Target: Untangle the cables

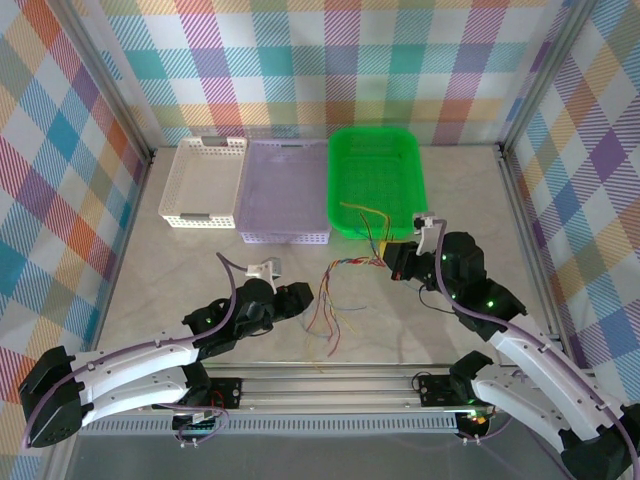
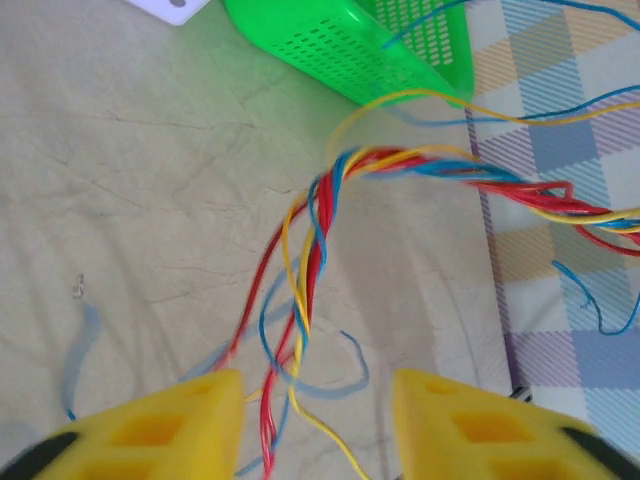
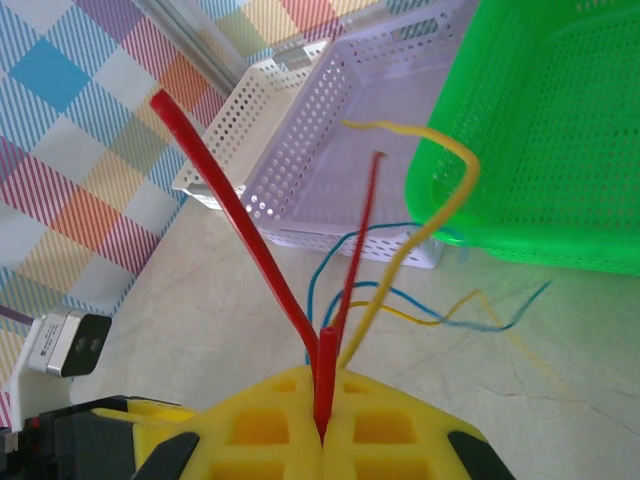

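Cables (image 3: 326, 365) pinched in right fingers (image 3: 262, 432), left fingers (image 2: 160, 432) apart.

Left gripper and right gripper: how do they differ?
The left gripper is open, the twisted thin coloured cables passing between its fingers; the right gripper is shut, pinching a red strand. The right one is nearer the green plastic basket. Both have yellow fingers.

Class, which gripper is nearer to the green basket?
Right. The right gripper, shut on the cables, sits just in front of the green basket at its near wall. The left gripper is farther off, toward the near left.
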